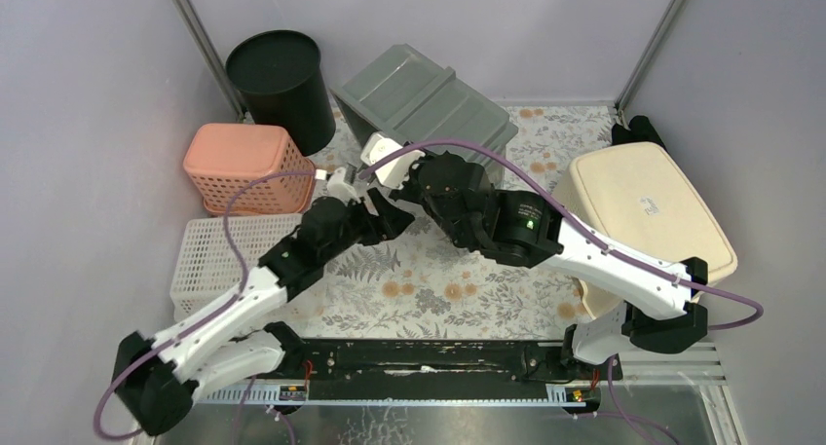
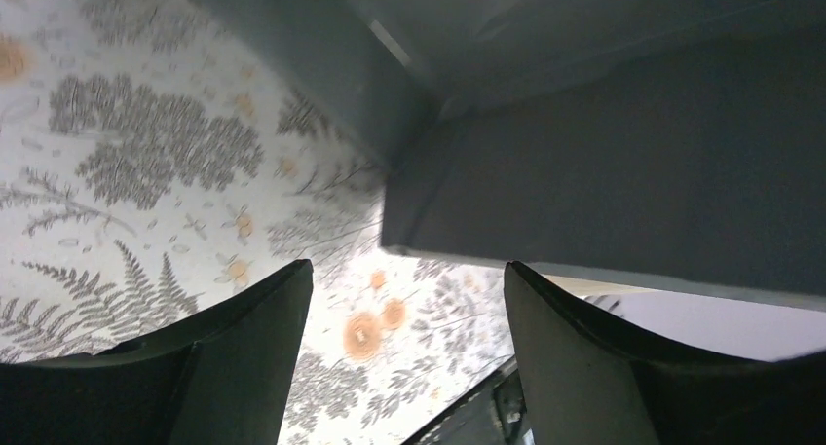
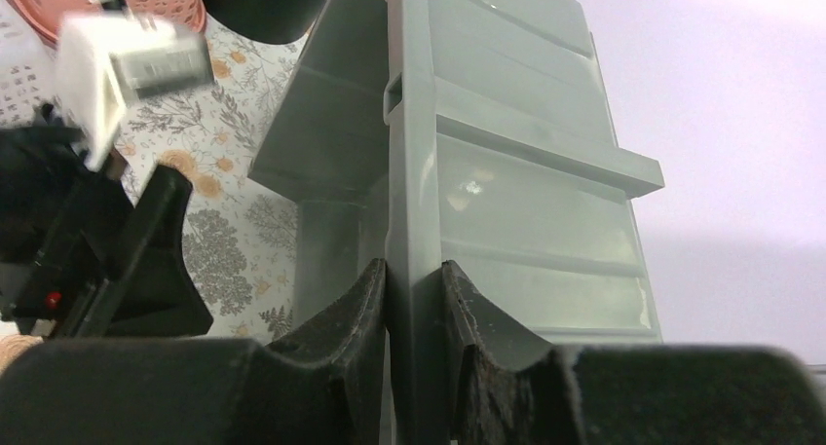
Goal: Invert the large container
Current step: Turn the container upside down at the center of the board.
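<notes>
The large grey container (image 1: 427, 104) is tipped up on its side at the back middle of the table, its ribbed side wall facing up. My right gripper (image 3: 414, 281) is shut on the container's rim (image 3: 411, 172), one finger on each side of it. My left gripper (image 2: 404, 314) is open and empty just under the container's lower edge (image 2: 584, 202), with the floral tablecloth showing between its fingers. In the top view the left gripper (image 1: 382, 211) sits close beside the right gripper (image 1: 404, 177), at the container's near side.
A black bin (image 1: 281, 83) stands at the back left, with a pink basket (image 1: 245, 167) and a white basket (image 1: 216, 255) in front of it. A cream container (image 1: 648, 216) lies upside down on the right. Grey walls close the cell.
</notes>
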`<act>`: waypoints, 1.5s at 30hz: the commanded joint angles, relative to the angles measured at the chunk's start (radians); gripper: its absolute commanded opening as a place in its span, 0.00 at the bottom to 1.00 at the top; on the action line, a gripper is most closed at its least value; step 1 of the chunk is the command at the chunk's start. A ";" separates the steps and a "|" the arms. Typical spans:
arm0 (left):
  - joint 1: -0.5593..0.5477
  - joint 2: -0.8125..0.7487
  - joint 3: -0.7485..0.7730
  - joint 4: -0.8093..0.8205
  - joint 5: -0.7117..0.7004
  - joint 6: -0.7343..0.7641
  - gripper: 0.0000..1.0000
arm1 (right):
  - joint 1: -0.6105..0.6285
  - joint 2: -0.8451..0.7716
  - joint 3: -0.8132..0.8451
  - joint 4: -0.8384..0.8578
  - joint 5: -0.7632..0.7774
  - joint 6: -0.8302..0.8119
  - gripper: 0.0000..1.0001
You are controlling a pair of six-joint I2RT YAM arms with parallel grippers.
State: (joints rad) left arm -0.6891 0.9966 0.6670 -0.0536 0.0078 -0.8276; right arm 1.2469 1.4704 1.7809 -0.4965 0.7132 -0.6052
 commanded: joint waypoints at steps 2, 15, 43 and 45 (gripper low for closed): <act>0.002 -0.171 0.068 -0.067 -0.069 0.025 0.79 | 0.015 -0.032 -0.034 0.006 0.016 0.096 0.00; 0.001 -0.363 0.003 -0.032 -0.112 -0.126 0.87 | 0.020 -0.083 -0.087 -0.015 -0.001 0.161 0.00; 0.061 -0.368 -0.089 0.464 -0.011 -0.500 0.91 | 0.022 -0.127 -0.217 -0.005 -0.018 0.228 0.00; 0.074 -0.370 -0.104 0.497 -0.013 -0.518 0.91 | 0.022 -0.128 -0.232 0.002 -0.019 0.229 0.00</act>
State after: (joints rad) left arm -0.6392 0.6224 0.5404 0.3244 -0.0311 -1.3224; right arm 1.2743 1.3663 1.5787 -0.4805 0.6605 -0.4171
